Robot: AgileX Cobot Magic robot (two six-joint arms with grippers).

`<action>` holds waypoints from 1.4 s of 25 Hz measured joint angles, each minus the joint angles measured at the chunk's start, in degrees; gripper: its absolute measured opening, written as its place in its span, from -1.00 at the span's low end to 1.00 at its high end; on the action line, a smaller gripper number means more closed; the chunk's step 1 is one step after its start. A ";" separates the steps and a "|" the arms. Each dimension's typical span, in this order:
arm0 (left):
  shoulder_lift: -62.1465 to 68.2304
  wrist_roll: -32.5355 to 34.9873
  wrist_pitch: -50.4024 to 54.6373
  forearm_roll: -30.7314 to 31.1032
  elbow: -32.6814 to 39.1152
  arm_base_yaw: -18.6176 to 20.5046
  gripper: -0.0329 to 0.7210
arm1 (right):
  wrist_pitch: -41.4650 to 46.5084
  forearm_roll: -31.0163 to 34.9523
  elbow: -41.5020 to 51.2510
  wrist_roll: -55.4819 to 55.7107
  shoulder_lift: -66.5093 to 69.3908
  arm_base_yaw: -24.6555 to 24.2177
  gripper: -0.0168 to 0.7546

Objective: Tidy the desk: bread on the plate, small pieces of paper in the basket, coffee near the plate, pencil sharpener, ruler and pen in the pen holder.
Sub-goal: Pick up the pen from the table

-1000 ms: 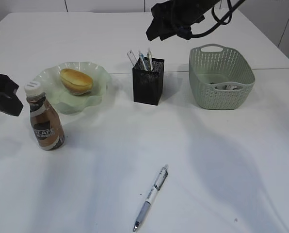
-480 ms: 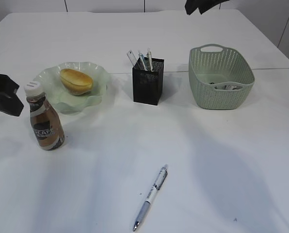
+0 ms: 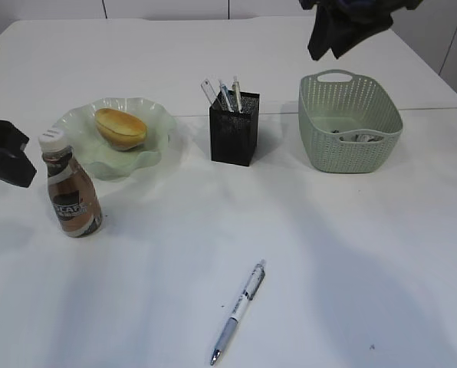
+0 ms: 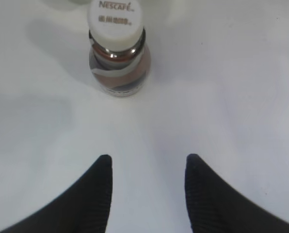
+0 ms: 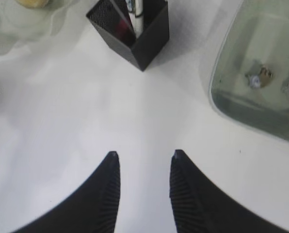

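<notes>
The right claw (image 5: 143,184), jaws apart and empty, hangs at the upper right above the sage-green perforated plastic basket (image 3: 350,130) holding paper scraps. The left claw (image 4: 148,187), also apart and empty, faces the clear brown coffee bottle (image 4: 119,65), its white cap reading "NESCAFÉ". A white-and-blue pen (image 3: 238,310) lies on the white counter (image 3: 351,253), likely the remaining pickup.

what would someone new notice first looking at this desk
Probably the lone pen lying loose on the bare white desk at the front, apart from everything else. Behind it, a row: bread on the wavy green plate with the coffee beside it at left, the black pen holder in the middle, the basket at right.
</notes>
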 joint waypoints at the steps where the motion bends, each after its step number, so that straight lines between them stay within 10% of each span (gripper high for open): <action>1: 0.00 0.00 0.00 0.00 0.00 0.00 -0.01 | 0.00 0.00 0.00 0.00 0.00 0.00 -0.21; 18: 0.00 0.00 6.79 -1.00 0.00 0.00 -0.01 | -0.31 -2.27 28.69 0.00 -15.45 0.00 -0.22; 35: 0.00 0.00 6.92 -4.84 0.00 0.00 -0.01 | -0.87 -7.28 35.29 3.51 -18.14 0.00 -0.22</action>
